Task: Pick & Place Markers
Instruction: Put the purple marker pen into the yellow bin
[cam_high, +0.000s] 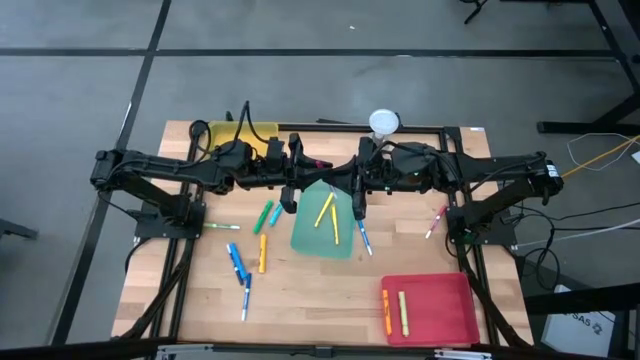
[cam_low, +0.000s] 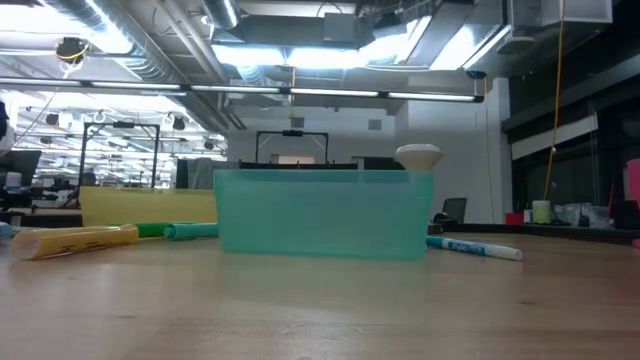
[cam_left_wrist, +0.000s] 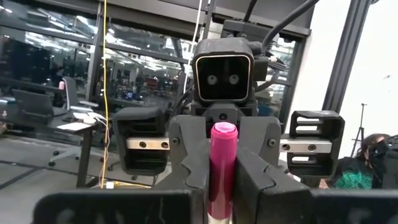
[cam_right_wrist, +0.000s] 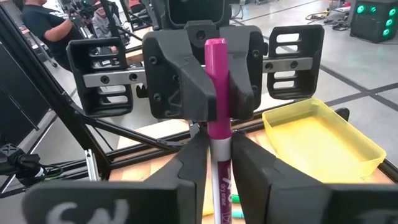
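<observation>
Above the worktop's middle, near its far edge, you are passing the pink marker between arms.
Both the left gripper and the right gripper clamp it; next, let the right one release.

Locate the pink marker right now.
Wrist views: the pink marker is held in mid-air between the left gripper and right gripper, above the green tray.

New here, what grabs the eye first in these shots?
The two dark arms meeting nose to nose above the table's middle: the left gripper and right gripper both close around one pink marker with a white barrel, mid-handover. Below them lies a flat teal-green tray with two yellow markers inside. A flat red tray at the table's near right corner holds an orange marker and a yellow one.
</observation>
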